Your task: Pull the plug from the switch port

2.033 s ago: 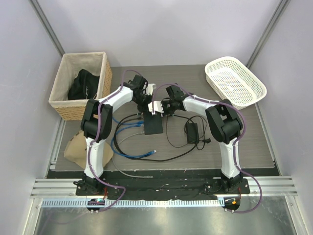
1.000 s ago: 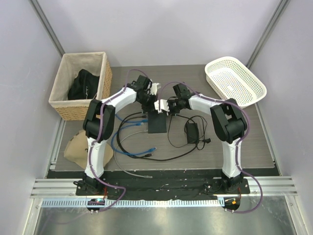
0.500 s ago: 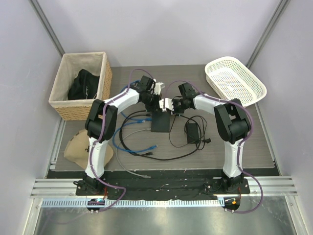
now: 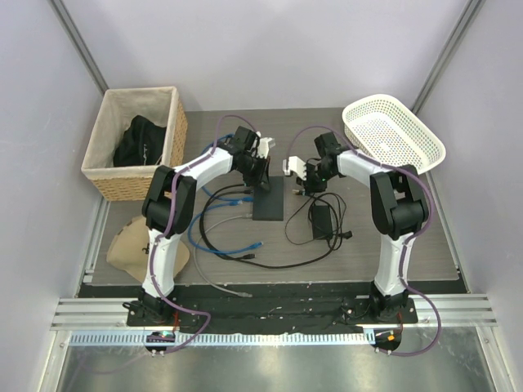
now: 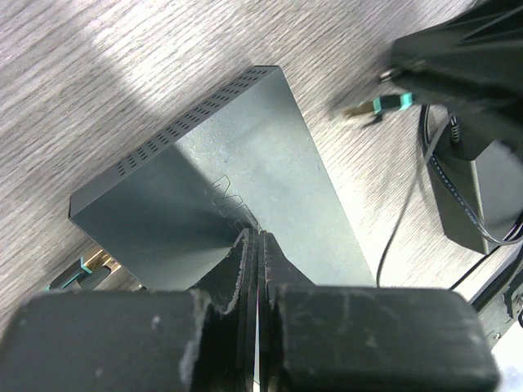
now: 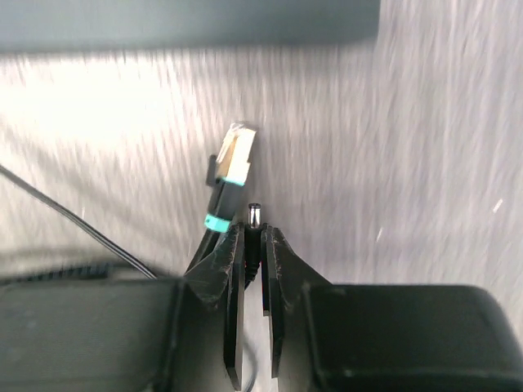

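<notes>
From above, the desk [image 4: 392, 237] is a grey-brown laminate with a fine wood grain. The switch [image 4: 270, 204], a flat matte-black rectangular box, lies near its middle. The left gripper [image 4: 261, 178] bears down on the far end of the box. The right gripper [image 4: 296, 175] hangs just beside it to the right, clear of the box. A chunkier black power brick [image 4: 320, 220] with thin black cords lies right of the switch, and looped blue cables [image 4: 214, 245] trail off to the left. A white plastic lattice basket [image 4: 425, 151] sits at the far right. A cloth-lined wicker basket [image 4: 176, 122] sits at the far left, with something dark and soft inside it. A crumpled tan bag [image 4: 131, 245] lies in front of the wicker basket.

In the left wrist view, the left gripper's rough-edged black pads are pressed together with no gap, their tips on the switch's smooth lid. A row of short vent slots runs along one edge of the lid, and faint raised lettering sits mid-surface. At the lower-left edge a teal-collared connector [image 5: 86, 265] with gold contacts meets the box. The port face itself is turned away. The plug [image 5: 377, 106], teal-banded, sticks out of the blurred right gripper, in the air and apart from the switch.

In the right wrist view, the right gripper's jaws are nearly together, holding the plug's cord low down. The clear, squarish plastic head and teal boot of the plug stand just left of the fingertips. A small silvery round tip shows between the pads. The desk behind is streaked with blur.
</notes>
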You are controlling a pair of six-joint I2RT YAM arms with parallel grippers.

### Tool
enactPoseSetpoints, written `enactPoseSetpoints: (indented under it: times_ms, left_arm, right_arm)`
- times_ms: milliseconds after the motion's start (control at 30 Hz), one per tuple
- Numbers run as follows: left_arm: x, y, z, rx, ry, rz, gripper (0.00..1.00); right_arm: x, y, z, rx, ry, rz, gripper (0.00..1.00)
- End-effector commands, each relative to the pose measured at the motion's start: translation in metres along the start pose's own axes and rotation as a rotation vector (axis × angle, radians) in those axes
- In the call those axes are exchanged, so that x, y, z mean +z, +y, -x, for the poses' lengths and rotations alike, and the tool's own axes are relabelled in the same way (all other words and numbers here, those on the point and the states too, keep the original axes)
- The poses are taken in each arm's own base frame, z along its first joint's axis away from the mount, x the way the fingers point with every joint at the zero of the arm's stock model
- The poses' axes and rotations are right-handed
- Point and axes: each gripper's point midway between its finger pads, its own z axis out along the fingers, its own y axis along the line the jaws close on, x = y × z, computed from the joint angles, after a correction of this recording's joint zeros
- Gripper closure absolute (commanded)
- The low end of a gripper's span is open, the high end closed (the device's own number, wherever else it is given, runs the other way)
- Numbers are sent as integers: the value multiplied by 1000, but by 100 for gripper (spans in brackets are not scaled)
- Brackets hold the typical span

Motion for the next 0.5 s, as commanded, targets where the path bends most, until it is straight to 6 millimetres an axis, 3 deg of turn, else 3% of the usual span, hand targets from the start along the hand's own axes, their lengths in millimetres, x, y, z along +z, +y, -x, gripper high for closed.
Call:
enactPoseSetpoints:
  times_ms: [0, 100, 233, 300, 467]
  left_arm:
    - [9, 92, -115, -81, 364, 328, 100]
    - [10, 90, -116, -71, 362, 315, 100]
    - [10, 85, -109, -50, 340, 305, 100]
    - [8, 81, -102, -43, 325, 299, 100]
    - [-3, 72, -82, -24, 278, 287, 100]
  right_arm:
    - [-7, 56, -59, 133, 185, 172, 99]
    - [-19, 35, -37, 157, 122, 97, 99]
    - [-43, -10, 3, 207, -5, -100, 98]
    - [-57, -16, 11, 253, -29, -167, 99]
    - [-73, 2, 0, 365, 14, -225, 99]
